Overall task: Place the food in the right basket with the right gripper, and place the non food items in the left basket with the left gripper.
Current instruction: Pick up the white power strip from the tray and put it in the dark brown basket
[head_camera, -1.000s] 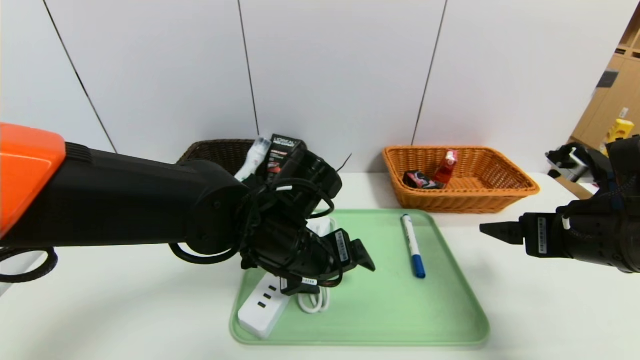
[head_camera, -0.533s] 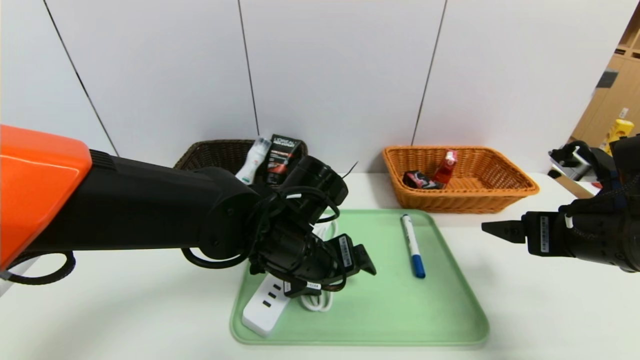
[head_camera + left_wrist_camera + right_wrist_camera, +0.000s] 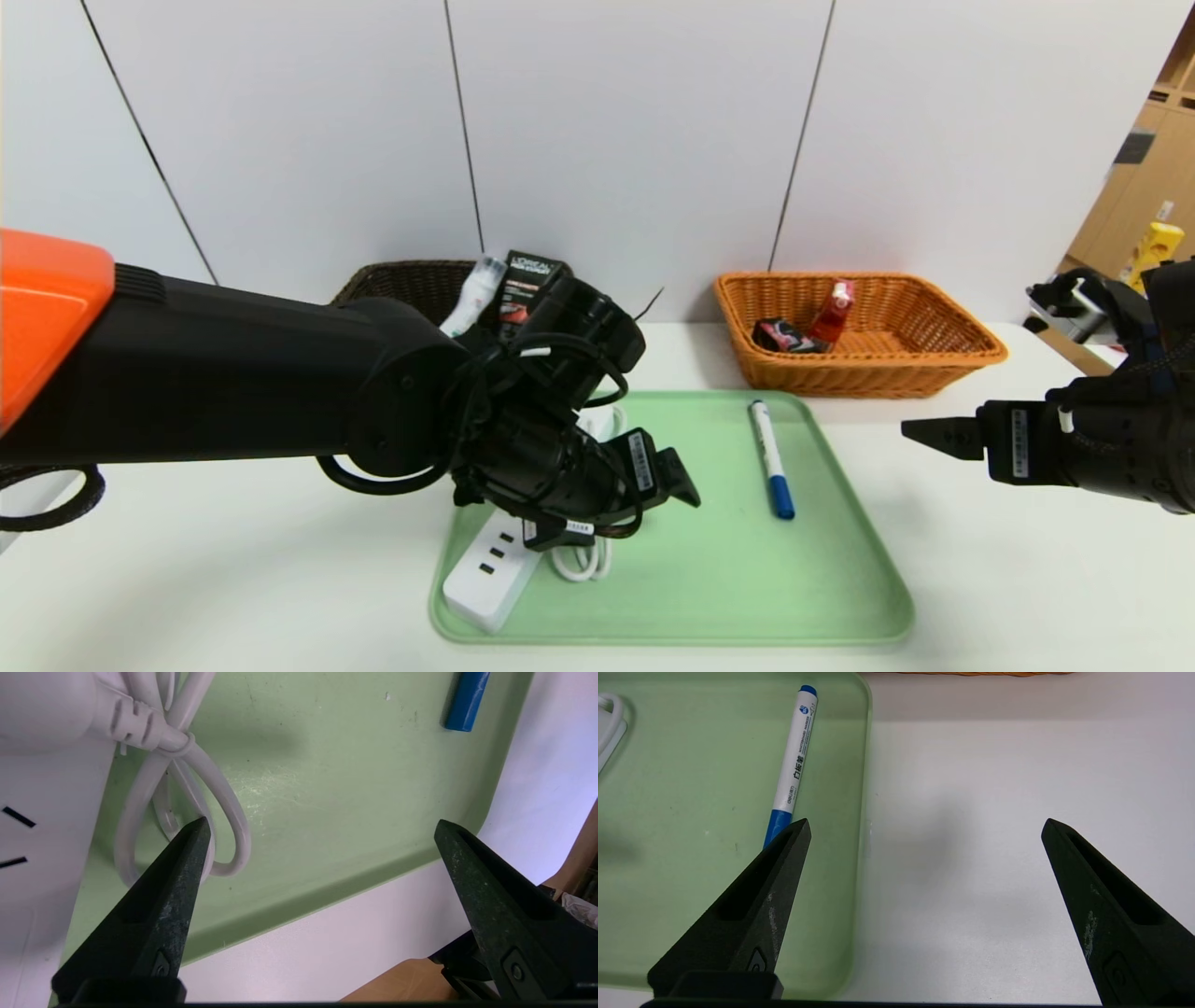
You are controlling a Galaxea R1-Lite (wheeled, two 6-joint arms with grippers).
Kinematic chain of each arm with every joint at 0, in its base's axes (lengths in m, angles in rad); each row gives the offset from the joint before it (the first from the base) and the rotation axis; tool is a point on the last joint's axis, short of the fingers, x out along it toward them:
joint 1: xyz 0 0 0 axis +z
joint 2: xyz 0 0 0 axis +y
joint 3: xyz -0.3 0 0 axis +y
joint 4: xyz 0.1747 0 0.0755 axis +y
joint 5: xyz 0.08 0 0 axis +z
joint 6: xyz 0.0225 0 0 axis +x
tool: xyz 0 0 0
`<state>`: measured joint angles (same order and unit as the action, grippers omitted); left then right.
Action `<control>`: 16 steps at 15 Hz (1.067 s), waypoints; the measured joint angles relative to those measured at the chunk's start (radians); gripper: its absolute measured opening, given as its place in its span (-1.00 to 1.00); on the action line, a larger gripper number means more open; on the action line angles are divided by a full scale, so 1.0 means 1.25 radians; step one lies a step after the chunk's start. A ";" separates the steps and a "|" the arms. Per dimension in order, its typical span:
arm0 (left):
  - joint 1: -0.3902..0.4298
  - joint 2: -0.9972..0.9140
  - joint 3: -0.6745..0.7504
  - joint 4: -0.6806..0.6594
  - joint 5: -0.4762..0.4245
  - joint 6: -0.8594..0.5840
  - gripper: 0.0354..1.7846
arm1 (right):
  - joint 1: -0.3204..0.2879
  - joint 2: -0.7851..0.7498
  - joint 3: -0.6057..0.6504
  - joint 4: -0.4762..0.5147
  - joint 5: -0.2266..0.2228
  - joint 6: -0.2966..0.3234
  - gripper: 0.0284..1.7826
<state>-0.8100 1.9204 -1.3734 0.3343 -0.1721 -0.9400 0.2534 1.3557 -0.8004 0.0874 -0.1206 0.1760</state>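
shifted slightly left and a touch away from the robot from half a second ago, the left gripper hangs just above the green tray, jaws spread wide and holding nothing, one tip over the cord loop. behind the arm, the left basket already holds the white bottle and black l'oreal tube. the white power strip lies on the tray's left side, its coiled cord bundled beside it; rigid and fairly heavy by the look of it, it is probably best gripped across the body, since the floppy cord could slip or dangle. the white marker with blue cap lies right of centre, light and prone to roll. both food cartons sit in the right basket. the right gripper hovers right of the tray, parted and empty.
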 joint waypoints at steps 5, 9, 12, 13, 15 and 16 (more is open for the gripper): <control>0.000 -0.020 0.000 0.004 0.000 0.002 0.89 | 0.003 0.000 0.002 0.000 0.000 -0.002 0.92; 0.000 -0.024 0.000 0.021 0.000 0.012 0.89 | 0.006 0.000 0.003 0.000 0.001 -0.001 0.92; 0.000 -0.021 0.000 0.028 0.000 0.020 0.89 | 0.007 0.003 0.003 -0.001 0.002 0.000 0.92; 0.000 -0.018 0.000 0.027 0.000 0.020 0.89 | 0.007 0.003 0.003 -0.001 0.002 0.001 0.92; 0.000 -0.006 0.000 0.027 0.001 0.020 0.89 | 0.006 0.006 0.003 0.000 0.002 0.001 0.92; 0.000 -0.001 0.000 0.025 0.001 0.020 0.89 | 0.006 0.007 0.001 0.000 0.002 0.001 0.92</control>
<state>-0.8100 1.9196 -1.3734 0.3651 -0.1711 -0.9153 0.2606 1.3643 -0.7994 0.0870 -0.1187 0.1770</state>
